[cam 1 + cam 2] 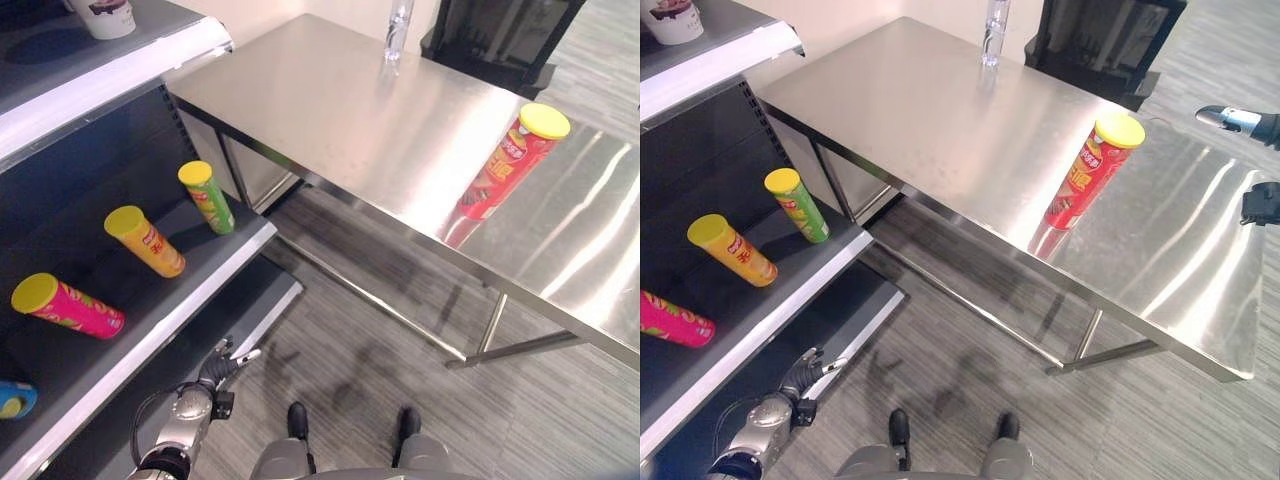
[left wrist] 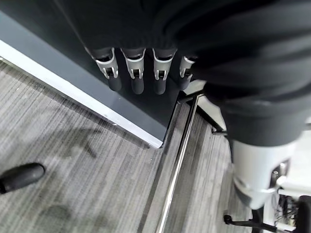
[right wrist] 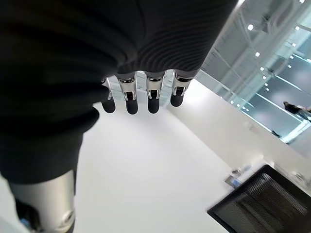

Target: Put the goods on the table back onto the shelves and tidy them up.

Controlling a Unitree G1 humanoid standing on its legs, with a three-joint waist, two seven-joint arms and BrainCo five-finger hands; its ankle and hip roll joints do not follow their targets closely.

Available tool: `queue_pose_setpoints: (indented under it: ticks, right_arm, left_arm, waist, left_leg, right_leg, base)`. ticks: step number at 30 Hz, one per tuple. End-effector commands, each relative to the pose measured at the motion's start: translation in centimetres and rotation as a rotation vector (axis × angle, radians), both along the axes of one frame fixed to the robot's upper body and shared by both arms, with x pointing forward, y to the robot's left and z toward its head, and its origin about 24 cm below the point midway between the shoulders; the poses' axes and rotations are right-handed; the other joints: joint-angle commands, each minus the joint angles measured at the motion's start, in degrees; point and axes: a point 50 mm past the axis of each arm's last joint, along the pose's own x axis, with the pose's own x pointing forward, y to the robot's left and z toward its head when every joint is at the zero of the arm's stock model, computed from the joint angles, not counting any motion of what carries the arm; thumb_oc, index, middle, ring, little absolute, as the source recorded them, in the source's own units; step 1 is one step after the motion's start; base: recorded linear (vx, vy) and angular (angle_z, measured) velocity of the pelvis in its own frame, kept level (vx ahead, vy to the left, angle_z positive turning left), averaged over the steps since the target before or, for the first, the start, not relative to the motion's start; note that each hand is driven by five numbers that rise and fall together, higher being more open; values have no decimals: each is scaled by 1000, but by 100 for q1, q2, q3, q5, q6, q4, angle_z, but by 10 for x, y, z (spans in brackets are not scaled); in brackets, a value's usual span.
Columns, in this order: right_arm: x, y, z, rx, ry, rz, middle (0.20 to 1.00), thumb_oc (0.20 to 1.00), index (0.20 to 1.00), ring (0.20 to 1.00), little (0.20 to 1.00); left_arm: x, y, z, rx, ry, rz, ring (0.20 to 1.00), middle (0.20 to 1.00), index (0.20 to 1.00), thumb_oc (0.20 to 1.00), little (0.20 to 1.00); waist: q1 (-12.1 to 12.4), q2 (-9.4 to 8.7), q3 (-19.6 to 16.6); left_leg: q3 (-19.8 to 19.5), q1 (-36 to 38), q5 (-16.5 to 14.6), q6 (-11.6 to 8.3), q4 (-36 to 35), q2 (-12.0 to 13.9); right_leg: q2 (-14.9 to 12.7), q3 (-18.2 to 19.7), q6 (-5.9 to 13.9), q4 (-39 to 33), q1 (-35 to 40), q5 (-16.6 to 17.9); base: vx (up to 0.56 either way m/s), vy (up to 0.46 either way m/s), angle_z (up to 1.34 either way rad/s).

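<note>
Robot hand on the right hovers at the far right edge of the right eye view, above the surface and well apart from the red can; in its own wrist view the fingers hang straight and hold nothing. Low by the bottom shelf, the left robot hand is likewise relaxed, fingers straight and empty.

The red can stands upright on the steel surface, near its front edge, with a clear bottle at the far end. Both are yet to be shelved, by my judgement.

Risk lies mostly in the can's shape: a tall, slim cylinder with a smooth glossy wall and a yellow plastic lid. A sideways nudge from fingertips could likely tip it, and on polished metal it might roll toward the near edge and off onto the floor. A grip too high, on the lid, could pop it or let the tube slip.

On the shelf, the green can, orange can and pink can all stand upright in a row, with a blue can at the edge of view. Round tubes on a flat dark board tip easily, so setting another beside them may knock one forward over the white lip. The bottle, thin and transparent, looks light and easy to topple.
</note>
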Motion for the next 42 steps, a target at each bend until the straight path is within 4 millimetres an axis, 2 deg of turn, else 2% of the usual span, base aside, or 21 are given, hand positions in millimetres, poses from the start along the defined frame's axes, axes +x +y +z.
queue_pose_setpoints:
  ticks: [1,7,20,24,31,42]
  right_arm:
    - [-6,-6,23,29,-82,9,1000,1000,1000,1000,1000]
    - [0,0,4,39,94,135,1000,1000,1000,1000,1000]
    - [8,12,-5,127,168,323,1000,1000,1000,1000,1000]
    - [10,11,-9,117,200,320,1000,1000,1000,1000,1000]
    - [20,7,-31,34,396,260,1000,1000,1000,1000,1000]
    - [31,5,-46,73,424,226,1000,1000,1000,1000,1000]
  left_arm:
    - [-4,3,-1,5,-6,1,1000,1000,1000,1000,1000]
    - [-18,-6,-13,-37,46,10,1000,1000,1000,1000,1000]
    - [-36,-10,-19,-84,78,-1,1000,1000,1000,1000,1000]
    - [-37,-10,-19,-89,74,-8,1000,1000,1000,1000,1000]
    - [-42,-12,-20,-102,85,-29,1000,1000,1000,1000,1000]
    - [-47,-6,-21,-95,97,12,1000,1000,1000,1000,1000]
  waist:
    - [124,-4,-207]
    - [106,4,-324]
    - [222,96,-416]
    - [257,102,-425]
    - [350,109,-403]
    - [495,121,-381]
  left_leg:
    - [103,46,-468,-583,189,406]
    - [32,147,-388,-776,109,629]
    - [4,317,-413,-845,54,711]
    - [-13,327,-415,-841,46,708]
    - [-22,324,-409,-851,31,698]
    - [-147,289,-378,-870,16,695]
  right_leg:
    - [272,-49,109,-25,317,-56]
    - [477,-276,3,-75,596,-245]
    - [582,-449,-85,-75,842,-418]
    - [570,-480,-78,-75,865,-421]
    - [528,-590,-63,-75,898,-401]
    - [509,-749,-71,-75,954,-419]
  base:
    - [145,-133,57]
    - [88,-97,12]
    - [41,-17,10]
    - [0,0,0]
    - [0,6,5]
    - [1,1,3]
